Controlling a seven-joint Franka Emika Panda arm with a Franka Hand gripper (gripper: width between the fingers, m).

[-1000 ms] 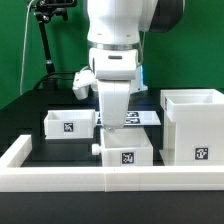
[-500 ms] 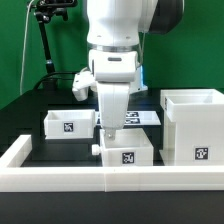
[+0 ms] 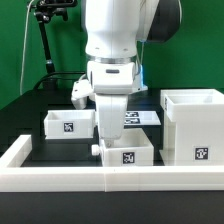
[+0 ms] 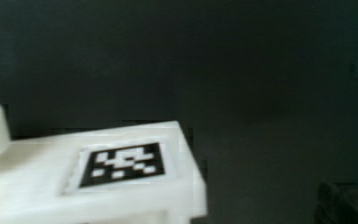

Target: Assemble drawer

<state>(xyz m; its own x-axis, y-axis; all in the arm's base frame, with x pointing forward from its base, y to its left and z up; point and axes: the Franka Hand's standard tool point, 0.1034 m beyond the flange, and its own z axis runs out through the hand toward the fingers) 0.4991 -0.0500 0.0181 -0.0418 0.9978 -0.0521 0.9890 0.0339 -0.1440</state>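
- Drawer housing (image 3: 195,125): tall white open-topped cube, standing upright on the black table (image 3: 30,118) at the exterior view's right, one square tag on its front face.
- Near tray (image 3: 127,153): small, white, tagged on the front, just behind the border wall (image 3: 60,180), with a knob toward the exterior view's left.
- Far tray (image 3: 68,123): tagged, set farther back toward the exterior view's left, apart from the near tray.
- Gripper (image 3: 110,138): reaching down at the near tray's knob-side wall; fingertips hidden, so whether the jaws are clenched or released cannot be told.
- Marker board (image 3: 142,118): flat, behind the arm.
- Wrist view: tagged white face (image 4: 105,170) over the dark table; which part it is cannot be told.
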